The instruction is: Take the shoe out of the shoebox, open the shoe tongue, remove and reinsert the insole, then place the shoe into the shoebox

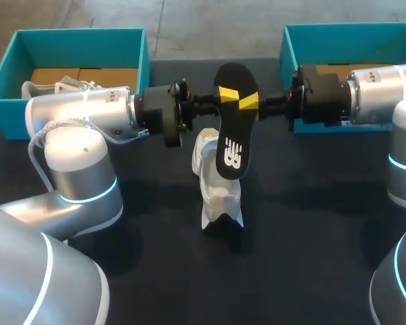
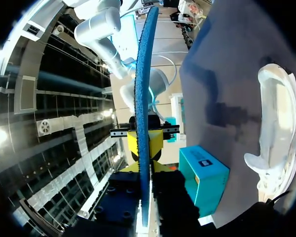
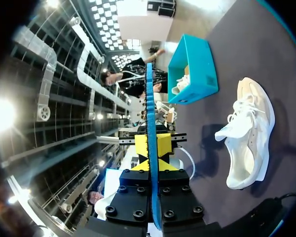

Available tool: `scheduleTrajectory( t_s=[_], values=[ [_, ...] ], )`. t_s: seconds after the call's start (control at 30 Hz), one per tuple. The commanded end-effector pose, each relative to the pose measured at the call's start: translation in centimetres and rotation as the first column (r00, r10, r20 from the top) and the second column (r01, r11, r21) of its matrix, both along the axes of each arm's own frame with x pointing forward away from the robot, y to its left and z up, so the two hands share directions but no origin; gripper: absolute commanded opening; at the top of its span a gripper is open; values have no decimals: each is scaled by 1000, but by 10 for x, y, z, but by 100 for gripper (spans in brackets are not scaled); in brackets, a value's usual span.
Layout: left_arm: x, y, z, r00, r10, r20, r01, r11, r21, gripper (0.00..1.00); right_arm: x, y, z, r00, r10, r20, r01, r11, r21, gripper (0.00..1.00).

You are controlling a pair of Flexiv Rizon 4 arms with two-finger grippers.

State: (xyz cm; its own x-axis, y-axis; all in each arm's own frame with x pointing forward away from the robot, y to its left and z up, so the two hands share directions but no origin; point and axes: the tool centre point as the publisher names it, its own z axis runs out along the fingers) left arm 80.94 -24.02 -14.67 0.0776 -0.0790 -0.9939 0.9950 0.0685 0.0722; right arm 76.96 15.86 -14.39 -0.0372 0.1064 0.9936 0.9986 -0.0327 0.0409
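Table (image 1: 311,257): dark surface that carries both boxes and the loose shoe.

Left arm (image 1: 81,108): enters from the left edge and lies level above the table, wrist toward the middle. Right arm (image 1: 382,88): enters from the right edge, level, facing the left arm.

Left shoebox (image 1: 74,40): teal, open, at the far left corner. A second shoe (image 1: 61,87), white, lies inside it. Right shoebox (image 1: 291,47): teal, open, at the far right corner, partly hidden behind the right arm.

Shoe (image 1: 220,196): white, resting on the table near its middle, outside both boxes, lengthwise from far to near. A black patch shows at its near end.

Insole (image 1: 233,128): raised off the table between the two wrists, above the far end of the shoe. Its black face is turned toward the head view. In both wrist views it is seen edge-on and appears blue.

Left gripper (image 1: 223,95): fingers pressed onto the insole from both faces, at its left edge. Right gripper (image 1: 252,103): fingers pinching the same insole at its right edge, directly opposite.
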Motion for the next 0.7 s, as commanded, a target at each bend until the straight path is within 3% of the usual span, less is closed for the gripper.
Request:
scheduleTrajectory(
  t_s=[0.03,0.13,0.17,0.2,0.27,0.3,0.33,0.37,0.7],
  values=[
    [-1,-2,-1,1000,1,-1,-1,1000,0,0,1,3,0,1000,-1,-1,1,1000,-5,0],
    [-1,-2,-2,1000,-4,-9,4,1000,3,0,1,3,0,1000,-3,-1,3,1000,-6,2],
    [-1,-2,-2,1000,-6,-14,6,1000,4,0,1,3,0,1000,-4,-1,4,1000,-6,24],
    [-2,-2,-3,1000,-8,-17,8,1000,5,0,1,2,0,1000,-5,-1,5,1000,-9,38],
    [-3,-1,-4,999,-14,-30,14,1000,8,0,1,1,0,1000,-10,0,10,1000,-13,49],
    [-3,-1,-5,999,-16,-35,16,1000,9,0,1,1,1,1000,-12,3,12,1000,-18,80],
    [-3,0,-6,999,-16,-51,16,1000,7,0,1,1,1,1000,-15,3,15,1000,-20,95],
    [-4,0,-6,998,-14,-63,14,1000,3,0,1,0,1,1000,-20,4,20,1000,-23,100],
    [-20,9,-8,980,1,-201,-7,1000,-30,0,-9,-20,-4,996,-82,34,84,995,-56,100]
  ],
)
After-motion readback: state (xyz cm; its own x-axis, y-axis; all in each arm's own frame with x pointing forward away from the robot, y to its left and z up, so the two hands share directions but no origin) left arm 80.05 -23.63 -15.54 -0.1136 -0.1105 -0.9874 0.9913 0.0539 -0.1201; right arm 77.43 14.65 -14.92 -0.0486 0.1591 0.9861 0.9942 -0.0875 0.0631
